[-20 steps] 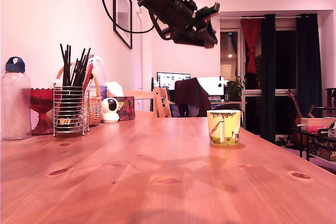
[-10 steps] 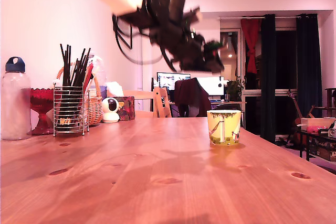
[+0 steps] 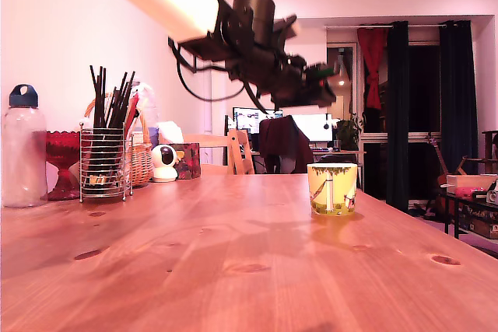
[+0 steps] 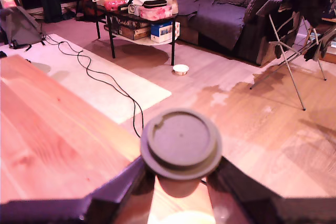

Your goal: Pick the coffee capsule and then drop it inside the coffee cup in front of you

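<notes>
nearest in the wrist view, claw (image 4: 181, 179) clamped on the coffee capsule (image 4: 181, 142), round flat face toward the camera, bench (image 4: 47, 145) edge below and floor beyond. in the exterior view, claw (image 3: 323, 87) blurred, hanging in the air above the coffee cup (image 3: 332, 189), well apart from it. cup upright on the bench (image 3: 233, 254), toward the exterior view's right.

water bottle (image 3: 22, 148), wire utensil holder (image 3: 103, 162), wicker basket (image 3: 140, 155)
</notes>
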Tool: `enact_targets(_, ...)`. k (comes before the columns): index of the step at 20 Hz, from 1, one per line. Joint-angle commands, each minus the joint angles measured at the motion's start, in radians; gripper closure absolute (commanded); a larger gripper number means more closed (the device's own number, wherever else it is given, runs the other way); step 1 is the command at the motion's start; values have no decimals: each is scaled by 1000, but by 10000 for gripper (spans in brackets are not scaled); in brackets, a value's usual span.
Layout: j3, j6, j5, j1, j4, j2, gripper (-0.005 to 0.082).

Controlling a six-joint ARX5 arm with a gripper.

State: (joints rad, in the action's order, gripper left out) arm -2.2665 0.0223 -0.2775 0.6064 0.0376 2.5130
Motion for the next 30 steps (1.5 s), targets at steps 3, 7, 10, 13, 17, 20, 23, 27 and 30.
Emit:
enact_targets(3,3,4,5,5,-10,53,636)
enact_targets(7,3,4,1,8,-56,85,636)
enact_targets(10,3,7,-2,11,-75,96,636)
enact_targets(13,3,7,-2,17,-80,96,636)
enact_targets(17,3,5,-2,18,-124,96,636)
enact_targets(20,3,5,-2,18,-128,96,636)
enact_targets(23,3,5,-2,18,-128,96,636)
enact_targets(27,3,5,-2,18,-135,96,636)
enact_targets(30,3,5,-2,18,-145,96,636)
